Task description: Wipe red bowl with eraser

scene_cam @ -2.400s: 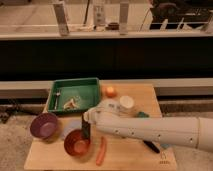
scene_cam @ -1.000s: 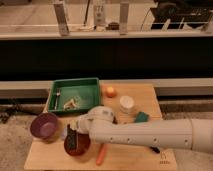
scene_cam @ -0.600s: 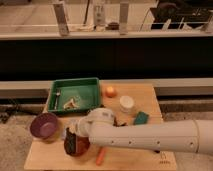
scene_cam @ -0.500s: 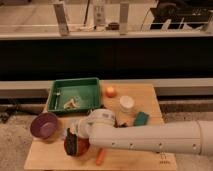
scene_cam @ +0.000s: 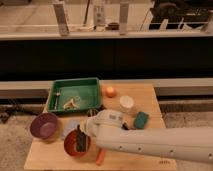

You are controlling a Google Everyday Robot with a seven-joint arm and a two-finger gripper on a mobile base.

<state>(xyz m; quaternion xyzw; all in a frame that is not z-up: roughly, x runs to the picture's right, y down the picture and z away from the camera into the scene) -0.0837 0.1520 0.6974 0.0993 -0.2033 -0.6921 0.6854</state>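
Note:
The red bowl sits on the wooden table at the front left. My gripper reaches in from the right on a white arm and hangs right over the bowl. It is shut on the eraser, a small dark block held upright, with its lower end at the bowl. I cannot tell whether the eraser touches the bowl's inner surface.
A purple bowl stands left of the red bowl. A green tray with small items is at the back left. An orange ball, a white cup and a teal block lie to the right. An orange stick lies under the arm.
The arm has risen a little and shifted sideways over the red bowl, still holding the eraser. The bowls and other objects have stayed put.

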